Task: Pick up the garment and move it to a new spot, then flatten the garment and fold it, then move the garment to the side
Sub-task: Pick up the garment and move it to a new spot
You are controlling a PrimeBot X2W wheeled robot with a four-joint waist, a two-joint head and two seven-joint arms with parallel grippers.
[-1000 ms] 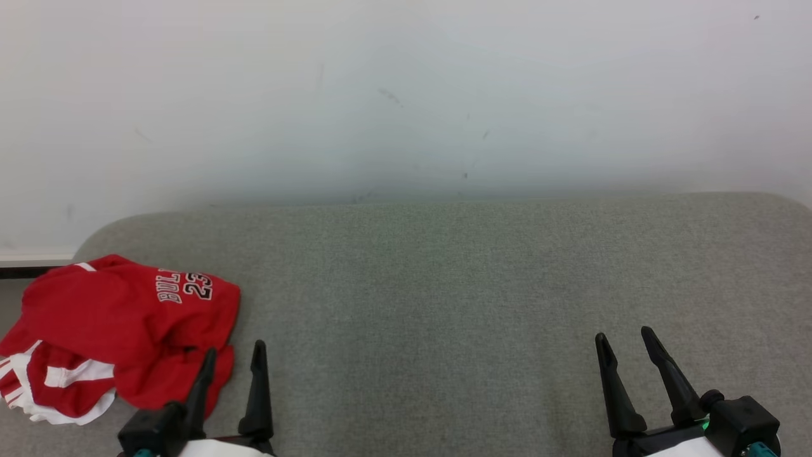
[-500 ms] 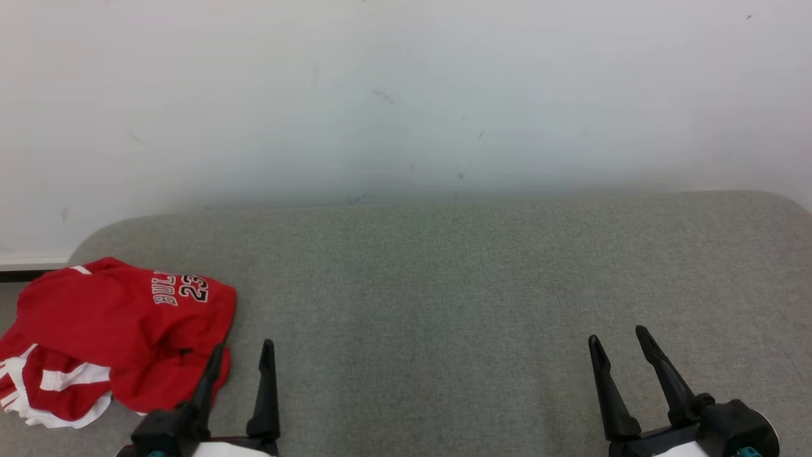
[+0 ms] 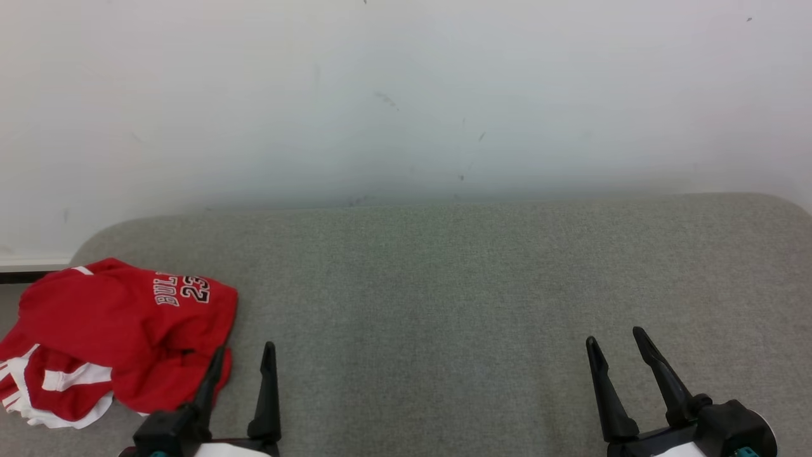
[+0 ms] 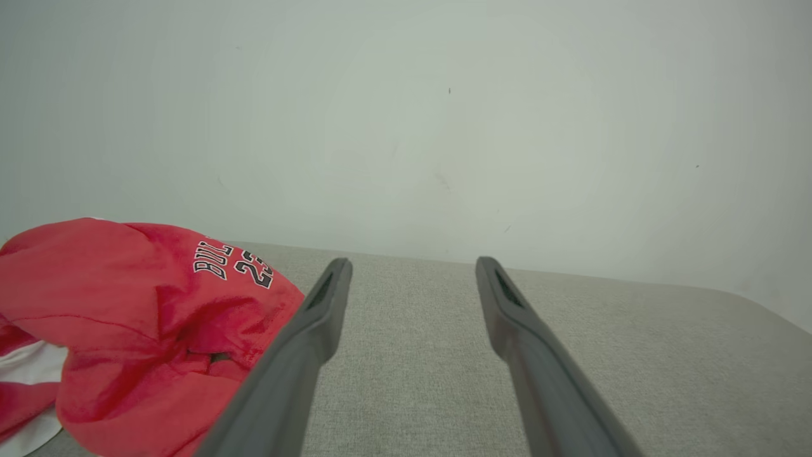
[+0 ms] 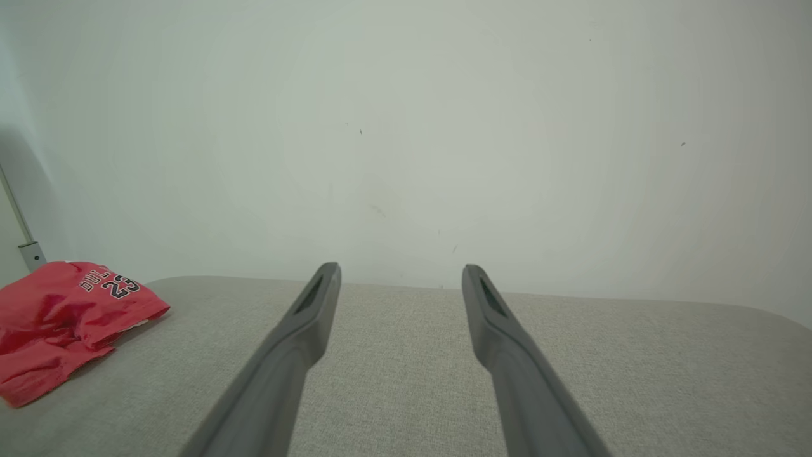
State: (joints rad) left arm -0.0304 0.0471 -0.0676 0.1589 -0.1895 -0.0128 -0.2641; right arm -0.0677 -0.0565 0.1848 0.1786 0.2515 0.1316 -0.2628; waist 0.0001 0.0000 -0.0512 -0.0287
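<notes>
The garment (image 3: 114,333) is a red jersey with white trim and black-and-white lettering, lying crumpled at the left end of the grey fabric surface (image 3: 444,304). It also fills the lower left of the left wrist view as the garment (image 4: 127,317) and lies small at the far left in the right wrist view as the garment (image 5: 63,317). My left gripper (image 3: 244,355) stands open just right of the jersey's near edge, holding nothing; its left finger overlaps the cloth in the head view. Far to the right, my right gripper (image 3: 615,339) is open and empty over bare fabric.
A pale wall (image 3: 406,95) rises right behind the grey surface. The surface's rounded left corner sits just beyond the jersey, with a dark strip of floor edge (image 3: 19,276) past it. A thin pole (image 5: 19,222) stands at the far left of the right wrist view.
Between the earliest frame and now the picture shifted slightly; the left gripper's fingers stand a little further right and the right gripper's a little further left. The garment lies unchanged.
</notes>
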